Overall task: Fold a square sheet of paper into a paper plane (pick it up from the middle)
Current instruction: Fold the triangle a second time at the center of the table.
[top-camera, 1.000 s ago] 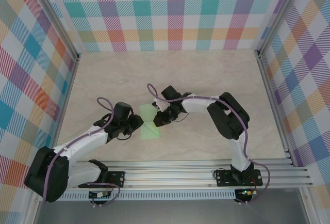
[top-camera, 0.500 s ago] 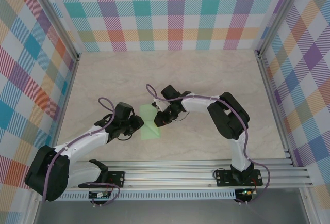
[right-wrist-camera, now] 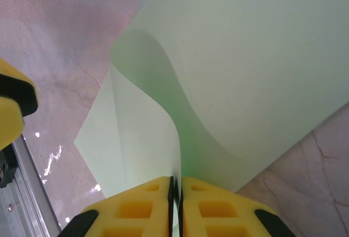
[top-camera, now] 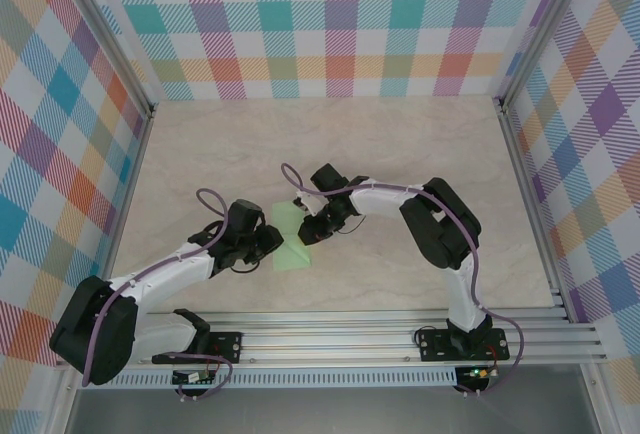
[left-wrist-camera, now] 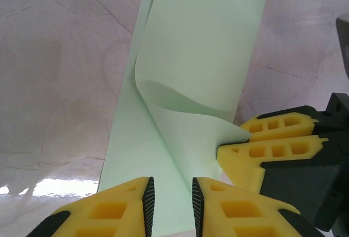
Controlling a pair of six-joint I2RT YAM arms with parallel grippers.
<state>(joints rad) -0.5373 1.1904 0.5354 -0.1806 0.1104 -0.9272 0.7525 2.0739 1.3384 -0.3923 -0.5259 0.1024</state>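
Observation:
The square sheet of paper (top-camera: 291,241) is pale green and lies partly folded on the table between the two arms. One flap of the paper (left-wrist-camera: 191,57) curls up off the flat part. My right gripper (right-wrist-camera: 175,193) is shut on the edge of that lifted flap, holding it above the layer below (right-wrist-camera: 125,138). In the left wrist view its yellow fingers (left-wrist-camera: 267,147) pinch the flap's corner. My left gripper (left-wrist-camera: 170,204) hovers low over the sheet's near end, its jaws a little apart, with a crease running between them and nothing pinched. From above, the left gripper (top-camera: 272,242) and right gripper (top-camera: 308,232) nearly meet.
The marble-patterned tabletop (top-camera: 400,154) stretches back to the checked walls. An aluminium rail (top-camera: 350,339) carrying both arm bases runs along the near edge. Metal frame posts (top-camera: 525,154) stand at the sides.
The left gripper has crept a little to the right, closer onto the paper. The right gripper still holds the flap in about the same place.

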